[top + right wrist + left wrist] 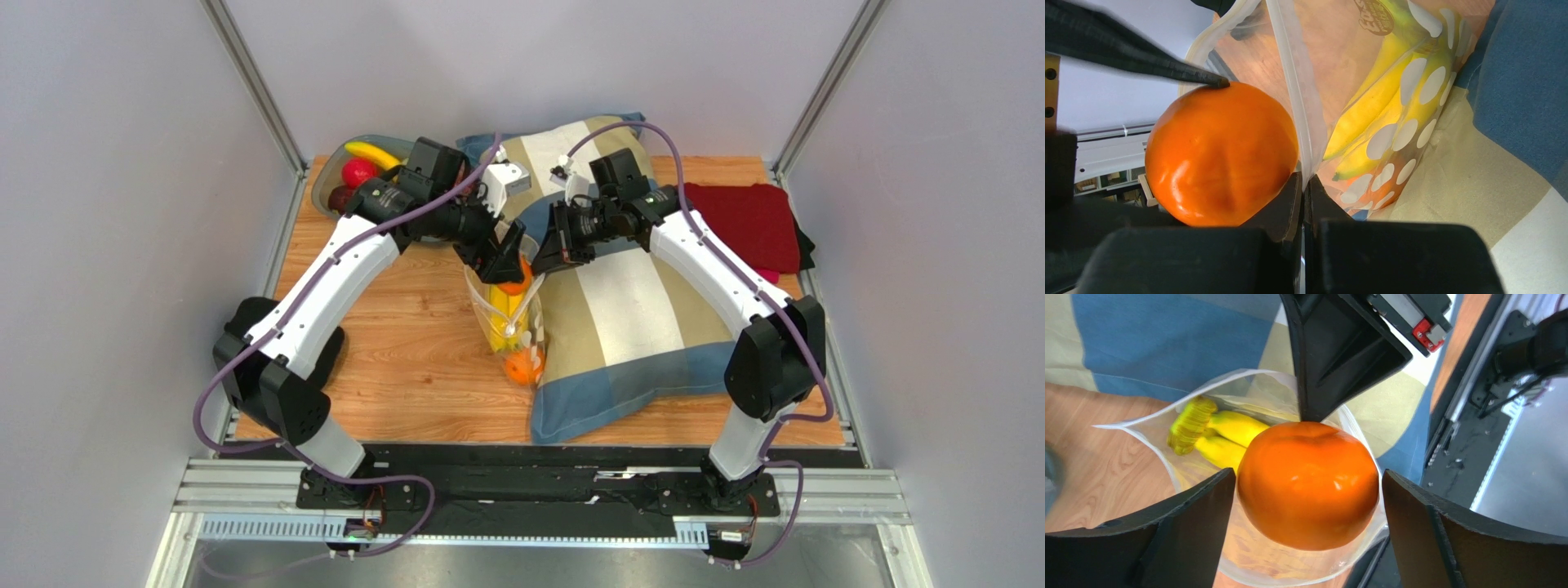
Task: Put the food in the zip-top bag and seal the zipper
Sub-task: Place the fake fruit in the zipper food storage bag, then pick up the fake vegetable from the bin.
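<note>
The clear dotted zip-top bag [509, 321] stands on the wood against the pillow, mouth upward. Yellow bananas [1223, 438] and an orange [524, 368] lie inside it. My left gripper [1308, 474] hovers over the mouth, open, with another orange [1309, 484] between its fingers and a thin gap on each side. One fingertip rests on that orange's top [1220, 153] in the right wrist view. My right gripper [1304, 184] is shut on the bag's mouth edge, where the zipper [1290, 61] runs upward from its jaws. White dots cover the bag wall [1413, 92].
A striped blue and beige pillow [638, 319] lies under and to the right of the bag. A grey bowl [334, 186] at the back left holds a banana [372, 154] and a red apple [358, 173]. A dark red cloth [748, 227] lies at the back right.
</note>
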Available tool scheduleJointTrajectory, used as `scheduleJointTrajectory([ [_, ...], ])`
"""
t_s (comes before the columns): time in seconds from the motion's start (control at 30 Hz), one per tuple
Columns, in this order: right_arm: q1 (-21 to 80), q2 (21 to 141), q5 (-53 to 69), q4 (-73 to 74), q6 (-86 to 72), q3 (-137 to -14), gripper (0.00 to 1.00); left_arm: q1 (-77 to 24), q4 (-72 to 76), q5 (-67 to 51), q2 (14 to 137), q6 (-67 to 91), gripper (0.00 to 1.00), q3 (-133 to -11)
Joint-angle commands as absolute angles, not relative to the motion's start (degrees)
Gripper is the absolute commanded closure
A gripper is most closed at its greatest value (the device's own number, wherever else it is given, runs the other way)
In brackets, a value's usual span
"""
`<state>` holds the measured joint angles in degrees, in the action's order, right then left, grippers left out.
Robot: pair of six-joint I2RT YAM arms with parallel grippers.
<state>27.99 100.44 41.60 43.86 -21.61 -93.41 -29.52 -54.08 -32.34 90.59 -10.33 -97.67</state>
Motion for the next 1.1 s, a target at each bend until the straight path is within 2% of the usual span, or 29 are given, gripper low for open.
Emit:
scheduleJointTrajectory([
  [0.0, 27.5, 99.3, 45.6, 41.7, -22.0, -96.5, 1.00, -29.7, -56.5, -34.2, 89.1, -12.2, 0.01, -102.4],
  [0.1, 27.5, 99.5, 46.6, 41.6, -22.1, -96.9, 1.00, -27.9, -51.8, -32.5, 87.4, -8.4, 0.01, -106.1],
  [0.23, 27.5, 99.1, 47.1, 41.6, -22.2, -96.4, 1.00, -17.3, -43.7, -30.6, 88.9, -2.4, 0.01, -109.9],
  [0.47, 27.5, 99.2, 47.7, 41.6, -22.2, -96.9, 1.00, -7.1, -37.0, -22.3, 104.5, 1.1, 0.01, -120.7],
  [0.63, 27.4, 99.2, 48.1, 41.5, -22.2, -97.0, 1.00, -5.7, -27.7, -12.1, 115.5, 0.1, 0.01, -124.8],
  [0.9, 27.5, 99.0, 48.2, 41.4, -22.1, -96.0, 1.00, -3.9, -21.8, -7.8, 132.0, -1.8, 0.01, -134.1],
  [1.07, 27.5, 99.3, 48.2, 41.3, -22.2, -95.8, 1.00, -3.9, -21.1, -6.3, 137.5, -4.8, 0.01, -134.2],
])
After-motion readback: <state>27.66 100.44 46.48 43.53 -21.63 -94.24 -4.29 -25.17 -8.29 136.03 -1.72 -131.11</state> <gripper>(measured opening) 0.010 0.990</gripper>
